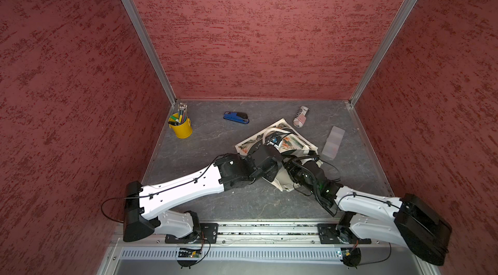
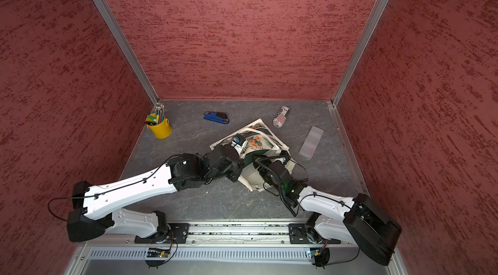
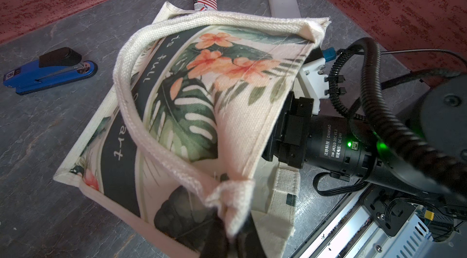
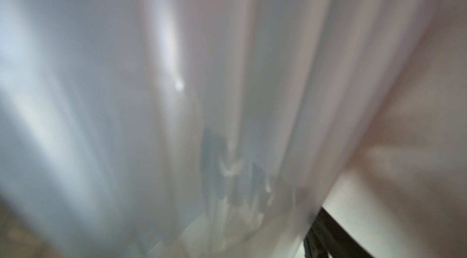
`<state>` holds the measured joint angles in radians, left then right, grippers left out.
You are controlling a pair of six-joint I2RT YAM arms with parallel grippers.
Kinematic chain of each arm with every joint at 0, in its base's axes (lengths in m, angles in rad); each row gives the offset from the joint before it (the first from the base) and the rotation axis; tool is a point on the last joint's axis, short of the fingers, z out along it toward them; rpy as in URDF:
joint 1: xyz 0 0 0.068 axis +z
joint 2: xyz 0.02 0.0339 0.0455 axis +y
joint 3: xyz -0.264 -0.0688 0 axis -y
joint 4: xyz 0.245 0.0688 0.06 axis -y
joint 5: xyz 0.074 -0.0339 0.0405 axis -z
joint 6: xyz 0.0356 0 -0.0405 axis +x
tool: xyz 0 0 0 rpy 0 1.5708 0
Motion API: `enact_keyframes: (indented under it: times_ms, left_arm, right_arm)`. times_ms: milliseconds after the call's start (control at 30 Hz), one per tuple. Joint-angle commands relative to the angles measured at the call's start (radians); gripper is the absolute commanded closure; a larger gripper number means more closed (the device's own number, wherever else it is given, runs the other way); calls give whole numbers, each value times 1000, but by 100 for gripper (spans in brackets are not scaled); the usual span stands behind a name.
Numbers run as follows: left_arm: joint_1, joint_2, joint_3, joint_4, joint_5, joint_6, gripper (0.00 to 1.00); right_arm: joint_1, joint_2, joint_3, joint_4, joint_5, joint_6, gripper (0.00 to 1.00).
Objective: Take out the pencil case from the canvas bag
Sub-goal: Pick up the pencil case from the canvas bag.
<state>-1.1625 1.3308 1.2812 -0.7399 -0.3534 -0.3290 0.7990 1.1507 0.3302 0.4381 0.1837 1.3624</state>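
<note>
The canvas bag [image 1: 293, 140] [image 2: 260, 143] lies on its side mid-table, cream with leaf and flower print and a dark lettered band. My left gripper [image 3: 233, 229] is shut on the bag's upper rim beside a handle end and holds the mouth [image 3: 265, 122] lifted. My right arm [image 1: 310, 172] [image 2: 279, 172] reaches into that mouth, so its gripper is hidden in both top views. A blurred, pale translucent surface [image 4: 202, 92] fills the right wrist view, and only one dark finger [image 4: 328, 234] shows beside it. I cannot tell whether that surface is the pencil case.
A yellow cup of pens [image 1: 181, 125] stands in the far left corner and a blue stapler [image 1: 236, 117] lies behind the bag. A flag-print pouch [image 1: 301, 116] and a frosted plastic box [image 1: 333, 141] lie to the bag's right. Red walls close three sides.
</note>
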Motion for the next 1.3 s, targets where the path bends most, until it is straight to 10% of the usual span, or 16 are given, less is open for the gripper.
enact_keyframes:
  times_ms: [0, 400, 1267]
  left_arm:
    - [-10, -34, 24, 77, -21, -5, 100]
    - [55, -111, -35, 127, 37, -38, 100]
    - [192, -185, -43, 87, 104, -64, 100]
  right_arm:
    - [-5, -33, 39, -44, 7, -74, 23]
    - [-5, -124, 202, -267, -11, -366, 23]
    - [-4, -280, 267, -336, -129, -521, 24]
